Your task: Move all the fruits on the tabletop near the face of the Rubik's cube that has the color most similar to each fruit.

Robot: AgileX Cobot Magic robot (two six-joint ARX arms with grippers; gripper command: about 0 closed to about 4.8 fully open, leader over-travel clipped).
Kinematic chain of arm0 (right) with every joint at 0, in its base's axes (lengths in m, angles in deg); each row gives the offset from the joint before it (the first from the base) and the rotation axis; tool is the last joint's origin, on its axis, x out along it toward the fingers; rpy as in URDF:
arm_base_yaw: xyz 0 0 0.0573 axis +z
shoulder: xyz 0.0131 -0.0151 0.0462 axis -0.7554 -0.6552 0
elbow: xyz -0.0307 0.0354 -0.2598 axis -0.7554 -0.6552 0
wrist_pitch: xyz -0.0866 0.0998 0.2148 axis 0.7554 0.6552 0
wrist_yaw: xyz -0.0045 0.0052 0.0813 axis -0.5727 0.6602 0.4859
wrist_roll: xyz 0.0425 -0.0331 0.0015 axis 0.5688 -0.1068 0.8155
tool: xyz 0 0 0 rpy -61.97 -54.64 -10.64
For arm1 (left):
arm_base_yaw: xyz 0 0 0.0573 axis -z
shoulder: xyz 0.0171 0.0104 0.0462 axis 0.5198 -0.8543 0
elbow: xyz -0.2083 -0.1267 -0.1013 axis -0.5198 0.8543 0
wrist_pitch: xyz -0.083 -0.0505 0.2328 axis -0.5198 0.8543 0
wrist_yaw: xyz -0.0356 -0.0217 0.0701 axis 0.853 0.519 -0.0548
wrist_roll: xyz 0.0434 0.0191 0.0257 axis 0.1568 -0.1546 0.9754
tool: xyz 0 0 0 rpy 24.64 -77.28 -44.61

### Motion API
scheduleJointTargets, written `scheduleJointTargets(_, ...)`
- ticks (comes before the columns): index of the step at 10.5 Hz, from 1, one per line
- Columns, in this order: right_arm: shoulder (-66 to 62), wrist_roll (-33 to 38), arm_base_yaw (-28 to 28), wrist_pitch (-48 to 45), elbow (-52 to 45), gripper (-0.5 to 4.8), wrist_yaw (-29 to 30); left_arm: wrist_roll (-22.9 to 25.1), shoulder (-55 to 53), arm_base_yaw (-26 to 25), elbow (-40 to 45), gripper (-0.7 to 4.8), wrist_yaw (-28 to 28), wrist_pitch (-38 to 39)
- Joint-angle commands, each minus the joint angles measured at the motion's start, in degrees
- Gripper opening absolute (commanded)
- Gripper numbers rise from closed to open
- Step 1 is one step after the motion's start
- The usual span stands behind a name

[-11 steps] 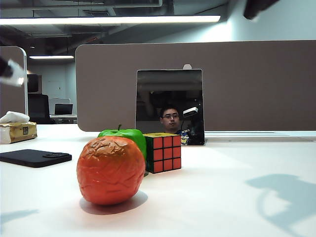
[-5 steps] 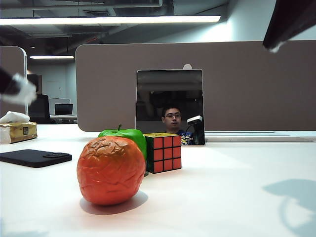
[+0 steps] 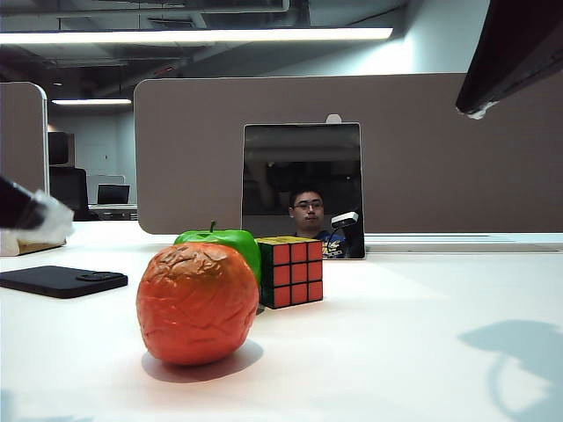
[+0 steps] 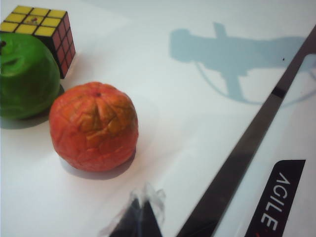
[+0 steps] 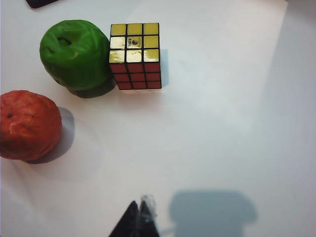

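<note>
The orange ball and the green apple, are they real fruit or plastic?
Probably fake. The orange fruit has stiff, cracked-looking wrinkles and a dull shine, like foam or rubber. The green apple is very glossy and evenly bright, like moulded plastic. Neither robot hand, left or right, touches them, so softness can't be judged.

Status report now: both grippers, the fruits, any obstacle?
Left gripper and right gripper shut, both above table, holding nothing. Apple beside cube; orange fruit apart from cube. Path clear.
</note>
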State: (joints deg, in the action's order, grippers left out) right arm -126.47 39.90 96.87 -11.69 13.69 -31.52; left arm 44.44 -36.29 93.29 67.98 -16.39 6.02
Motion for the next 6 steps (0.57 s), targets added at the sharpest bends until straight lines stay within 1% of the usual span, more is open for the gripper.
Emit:
scheduleJointTargets(1,0.22,0.09,0.07,-1.2,0.04,-0.01,0.09,-1.7,-0.02,-0.24,2.56,-0.05,-1.2,-5.4)
scheduleJointTargets(4,0.22,0.11,0.07,-1.22,0.04,-0.01,0.09,-1.68,-0.11,-0.5,2.82,-0.05,-2.29,-5.44)
scheduleJointTargets(6,0.22,0.15,0.07,-1.62,0.04,-0.01,0.28,-1.7,-0.85,-0.5,3.74,-0.05,-2.38,-7.8)
